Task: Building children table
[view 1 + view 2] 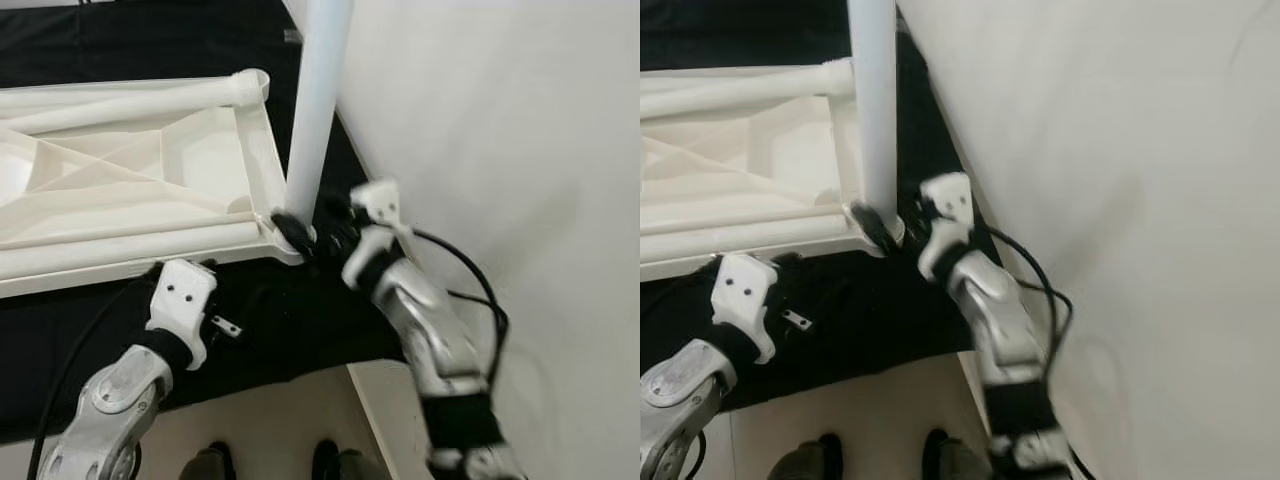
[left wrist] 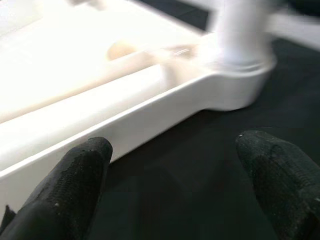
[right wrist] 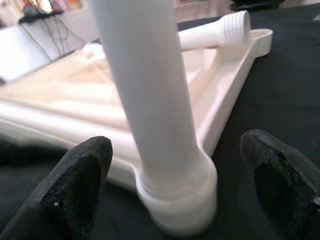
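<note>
Upright table leg (image 3: 150, 100) stands straight ahead between the spread fingers of right gripper (image 3: 170, 190), nearer arm; left gripper (image 2: 175, 185) gapes, empty.

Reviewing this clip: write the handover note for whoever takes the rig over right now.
Right gripper: open, fingers either side of the base of the upright leg, not clamped.
Left gripper: open, over the black cloth beside the tabletop's near edge, holding nothing.
Tabletop lies upside down on the cloth. One leg stands in the near right corner socket; loose legs lie on the tabletop.
Left: check that leg is tight, then fit the others.
</note>
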Motion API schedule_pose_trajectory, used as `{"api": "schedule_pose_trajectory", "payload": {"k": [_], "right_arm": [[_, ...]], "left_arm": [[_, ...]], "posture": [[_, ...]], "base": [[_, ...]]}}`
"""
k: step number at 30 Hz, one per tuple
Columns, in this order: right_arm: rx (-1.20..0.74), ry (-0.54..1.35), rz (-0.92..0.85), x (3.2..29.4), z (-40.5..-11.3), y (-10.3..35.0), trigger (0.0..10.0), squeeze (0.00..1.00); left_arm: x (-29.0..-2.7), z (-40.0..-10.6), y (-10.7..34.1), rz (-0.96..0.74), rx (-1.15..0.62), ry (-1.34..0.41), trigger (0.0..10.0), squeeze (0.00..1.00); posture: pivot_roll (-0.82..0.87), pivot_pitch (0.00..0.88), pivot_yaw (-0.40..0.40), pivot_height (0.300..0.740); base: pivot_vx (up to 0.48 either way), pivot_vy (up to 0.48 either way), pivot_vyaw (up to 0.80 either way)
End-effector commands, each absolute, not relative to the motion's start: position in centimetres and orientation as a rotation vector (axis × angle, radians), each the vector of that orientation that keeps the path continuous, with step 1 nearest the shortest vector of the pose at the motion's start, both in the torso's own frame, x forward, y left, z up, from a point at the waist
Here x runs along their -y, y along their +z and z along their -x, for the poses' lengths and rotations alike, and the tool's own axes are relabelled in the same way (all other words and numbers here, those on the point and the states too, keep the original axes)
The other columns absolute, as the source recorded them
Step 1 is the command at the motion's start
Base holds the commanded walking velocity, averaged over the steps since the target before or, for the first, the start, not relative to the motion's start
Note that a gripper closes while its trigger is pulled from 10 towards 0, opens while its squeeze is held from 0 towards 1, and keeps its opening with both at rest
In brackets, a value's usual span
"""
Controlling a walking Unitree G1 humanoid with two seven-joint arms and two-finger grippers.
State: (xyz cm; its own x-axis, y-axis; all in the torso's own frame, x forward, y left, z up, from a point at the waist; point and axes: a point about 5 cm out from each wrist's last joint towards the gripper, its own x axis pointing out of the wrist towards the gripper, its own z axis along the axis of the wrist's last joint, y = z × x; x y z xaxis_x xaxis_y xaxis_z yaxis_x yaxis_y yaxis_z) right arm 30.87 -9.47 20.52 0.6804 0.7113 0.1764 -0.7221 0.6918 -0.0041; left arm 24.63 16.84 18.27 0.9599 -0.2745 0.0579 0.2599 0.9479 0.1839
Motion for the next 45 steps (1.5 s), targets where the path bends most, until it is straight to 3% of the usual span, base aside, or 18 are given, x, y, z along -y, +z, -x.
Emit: {"api": "schedule_pose_trajectory", "payload": {"k": [1,2,3,6,10,25,35,45], "right_arm": [[0.198,0.879,-0.062,10.0,-29.8,20.7,10.0,0.27],[0.198,0.879,-0.062,10.0,-29.8,20.7,10.0,0.27],[0.185,0.883,-0.056,10.9,-29.5,20.3,10.0,0.0],[0.185,0.883,-0.056,10.9,-29.5,20.3,10.0,0.0],[0.134,0.834,-0.069,12.9,-28.1,18.7,10.0,0.0],[0.11,0.853,-0.095,12.1,-27.5,18.2,10.0,0.0],[0.106,0.878,-0.102,11.0,-27.5,17.8,10.0,0.0],[0.119,0.86,-0.057,10.2,-28.4,18.0,10.0,0.0]], "left_arm": [[-17.4,-24.7,17.4,-0.194,0.051,-0.219,10.0,0.0],[-17.4,-24.7,17.4,-0.194,0.051,-0.219,10.0,0.0],[-17.7,-24.9,17.3,-0.201,0.043,-0.189,10.0,0.0],[-17.7,-24.9,17.3,-0.201,0.043,-0.189,10.0,0.0],[-18.1,-25.6,17.0,-0.232,0.042,-0.124,10.0,0.0],[-17.0,-26.6,18.6,-0.292,0.132,-0.132,10.0,0.0],[-14.0,-26.6,20.7,-0.267,0.222,-0.265,10.0,0.0],[-16.0,-27.3,20.3,-0.192,0.18,-0.155,10.0,0.0]], "posture": [[0.08,0.271,-0.108,0.74],[0.08,0.271,-0.108,0.74],[0.08,0.267,-0.107,0.74],[0.08,0.267,-0.107,0.74],[0.06,0.255,-0.089,0.74],[0.07,0.228,-0.076,0.74],[0.08,0.206,-0.069,0.74],[0.08,0.202,-0.075,0.74]], "base": [[0.0,0.0,0.0],[0.0,0.0,0.0],[0.0,0.0,0.0],[0.0,0.0,0.0],[0.0,0.24,0.0],[0.0,0.48,0.0],[0.0,0.477,0.0],[0.0,0.429,0.0]]}}
